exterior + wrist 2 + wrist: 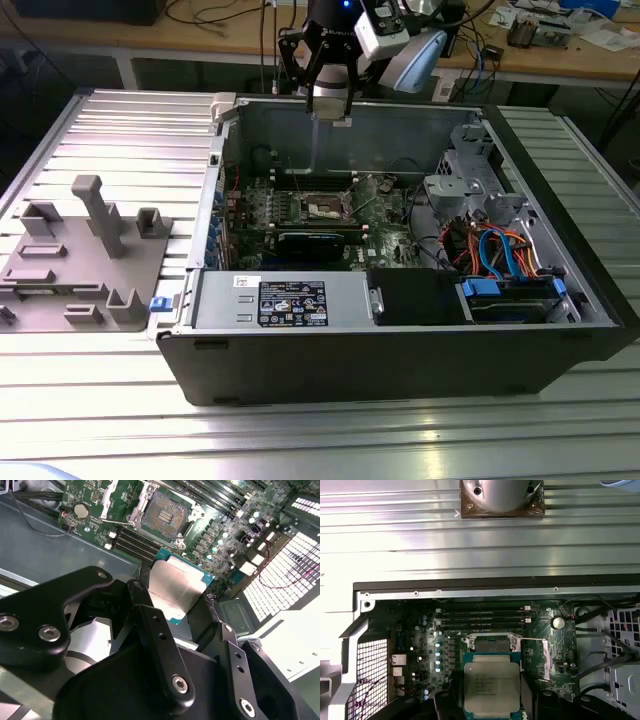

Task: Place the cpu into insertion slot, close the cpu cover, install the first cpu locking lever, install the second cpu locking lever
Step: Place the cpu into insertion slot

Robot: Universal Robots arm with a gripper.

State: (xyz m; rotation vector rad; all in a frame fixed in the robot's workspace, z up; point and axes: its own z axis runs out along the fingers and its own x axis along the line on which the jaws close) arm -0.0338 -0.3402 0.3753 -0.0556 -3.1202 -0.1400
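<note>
First wrist view: the gripper (492,707) is clamped by its black fingers on two sides of the cpu (492,682), about level with the rim of the open case.
The insertion slot (492,644) lies well below the chip on the green motherboard (420,630), uncovered, its edges roughly parallel with the chip's. The cpu is flat and square, with a dull silver lid. The slot is dark and framed in bright metal.

cpu (178,579) in gripper (175,601), near insertion slot (162,514)
</note>
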